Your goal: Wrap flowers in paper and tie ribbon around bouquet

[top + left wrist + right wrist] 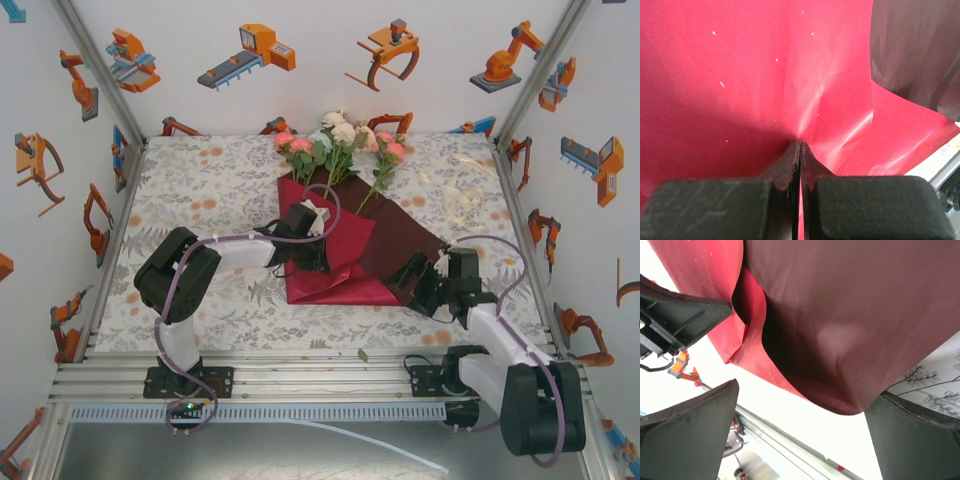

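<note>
Left fingers are pinching shut on the paper; right fingers are gaping wide, empty, its maroon corner hanging between them.

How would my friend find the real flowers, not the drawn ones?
Start at the grey-and-orange flowery tablecloth and look along its far edge. There, at the far end of the big crimson paper sheet, lies a small bunch of pink, white and mint blooms on thin green stems. The printed ones are flat; these are puffy.

The flowers have their lower stems hidden under the paper, which both wrist views crop.
</note>
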Motion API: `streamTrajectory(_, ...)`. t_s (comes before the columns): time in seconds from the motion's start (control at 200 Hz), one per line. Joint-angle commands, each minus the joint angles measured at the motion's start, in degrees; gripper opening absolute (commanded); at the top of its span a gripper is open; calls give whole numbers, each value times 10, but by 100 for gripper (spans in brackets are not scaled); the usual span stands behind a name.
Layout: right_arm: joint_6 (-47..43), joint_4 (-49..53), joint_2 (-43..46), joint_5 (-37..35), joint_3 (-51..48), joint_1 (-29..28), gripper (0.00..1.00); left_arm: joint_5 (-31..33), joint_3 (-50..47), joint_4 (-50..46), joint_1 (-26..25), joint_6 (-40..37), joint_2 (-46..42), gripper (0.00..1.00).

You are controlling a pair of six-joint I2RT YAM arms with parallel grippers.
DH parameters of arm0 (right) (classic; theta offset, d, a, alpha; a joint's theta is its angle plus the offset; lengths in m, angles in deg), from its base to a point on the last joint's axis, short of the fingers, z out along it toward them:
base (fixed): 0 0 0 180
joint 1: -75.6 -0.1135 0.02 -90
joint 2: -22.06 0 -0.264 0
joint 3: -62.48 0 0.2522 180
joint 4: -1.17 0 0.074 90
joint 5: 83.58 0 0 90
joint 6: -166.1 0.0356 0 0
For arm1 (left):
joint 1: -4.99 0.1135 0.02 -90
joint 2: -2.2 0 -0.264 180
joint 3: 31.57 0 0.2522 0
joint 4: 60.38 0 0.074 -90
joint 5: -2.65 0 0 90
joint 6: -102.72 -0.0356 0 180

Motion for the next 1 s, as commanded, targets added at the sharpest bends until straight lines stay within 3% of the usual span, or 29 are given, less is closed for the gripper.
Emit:
streamTrajectory(0.0, 37, -39, -12, 46, -44, -22, 96, -9, 1, 12, 3, 10, 13, 7)
streamTrajectory(0.175, 43, -156, -16, 27, -69, -44, 94, -10, 1, 17, 7, 15, 16, 7)
streamTrajectory(0.3, 27, -184, -45, -28, -50, -66, 83, -17, -6, 31, 12, 27, 18, 6)
streamTrajectory(0.38, 26, -167, -59, -63, -27, -95, 65, -19, -6, 30, 13, 28, 20, 6)
streamTrajectory(0.491, 19, -57, -58, -131, 14, -118, 27, -13, -11, 29, 14, 26, 19, 6)
streamTrajectory(0.591, -22, 88, -59, -229, 85, -148, 9, -10, -16, 30, 14, 24, 18, 6)
streamTrajectory(0.716, -73, 204, -125, -313, 190, -198, 9, -13, -20, 35, 14, 24, 18, 6)
streamTrajectory(0.906, -136, 363, -284, -490, 371, -327, 9, -15, -18, 36, 17, 25, 20, 6)
streamTrajectory(0.996, -150, 392, -332, -513, 431, -368, 9, -17, -19, 38, 17, 24, 21, 6)
